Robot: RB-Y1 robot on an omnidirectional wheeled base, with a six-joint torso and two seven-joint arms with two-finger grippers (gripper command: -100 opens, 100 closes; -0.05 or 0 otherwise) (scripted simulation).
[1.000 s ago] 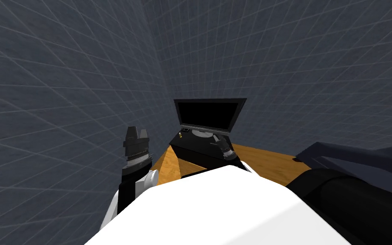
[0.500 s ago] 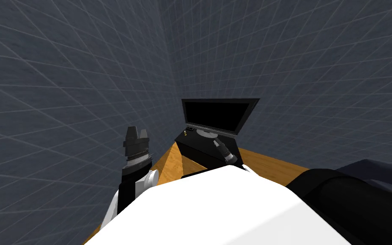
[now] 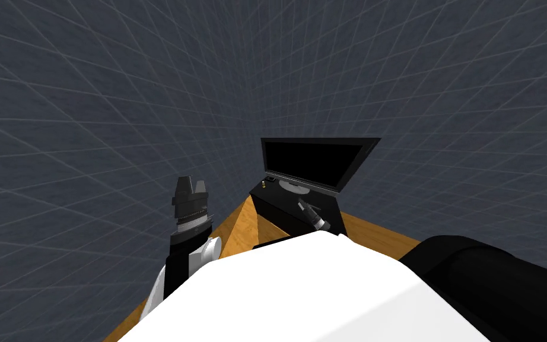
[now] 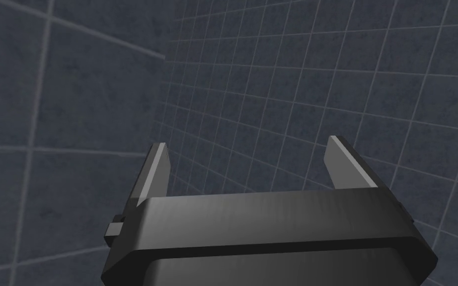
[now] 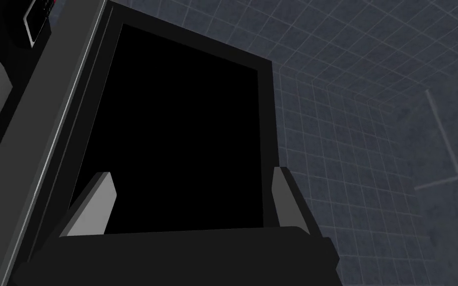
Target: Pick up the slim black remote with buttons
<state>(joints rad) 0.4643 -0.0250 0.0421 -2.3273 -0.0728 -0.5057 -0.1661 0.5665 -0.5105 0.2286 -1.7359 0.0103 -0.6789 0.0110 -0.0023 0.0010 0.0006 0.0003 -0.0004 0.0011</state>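
The slim black remote (image 3: 271,177) lies on top of a low black cabinet (image 3: 290,215), at the left foot of a black TV (image 3: 317,162). In the right wrist view the remote (image 5: 36,16) shows a dark face with buttons, well off to the side of my fingers. My right gripper (image 3: 300,204) hangs open over the cabinet top, in front of the TV's grey stand (image 3: 293,187) and right of the remote. That gripper (image 5: 190,174) faces the TV screen (image 5: 183,134). My left gripper (image 3: 190,184) is raised at my left, open (image 4: 248,143) and empty.
A small yellowish thing (image 3: 263,185) stands on the cabinet just in front of the remote. Dark tiled walls meet in a corner behind the TV. Wooden floor (image 3: 239,231) shows left of the cabinet. A bulky black shape (image 3: 492,285) lies at my lower right.
My view has turned, so the TV and cabinet now sit further right and the dark furniture at the right has slid out. My right gripper stays over the cabinet top.
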